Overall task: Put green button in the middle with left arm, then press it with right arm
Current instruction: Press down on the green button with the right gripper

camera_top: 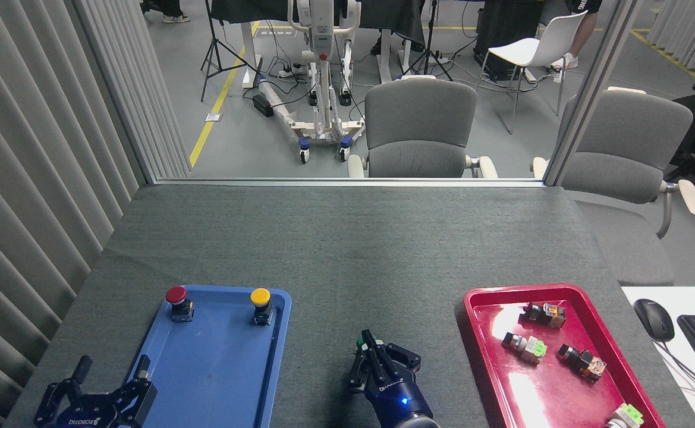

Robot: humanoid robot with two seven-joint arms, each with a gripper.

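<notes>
Right tool point(366, 351): fingers bunched together, tips on the green button point(360, 340).
Left tool point(94, 399): fingers spread, empty, beside the blue tray point(216, 380).

Two trays sit low on the table point(335, 238): one tray point(216, 374) lower left, another tray point(567, 392) lower right. Between them the right gripper point(368, 348) covers the green button point(360, 340). The left gripper point(106, 380) sits at the bottom left corner, beside the left tray.
</notes>
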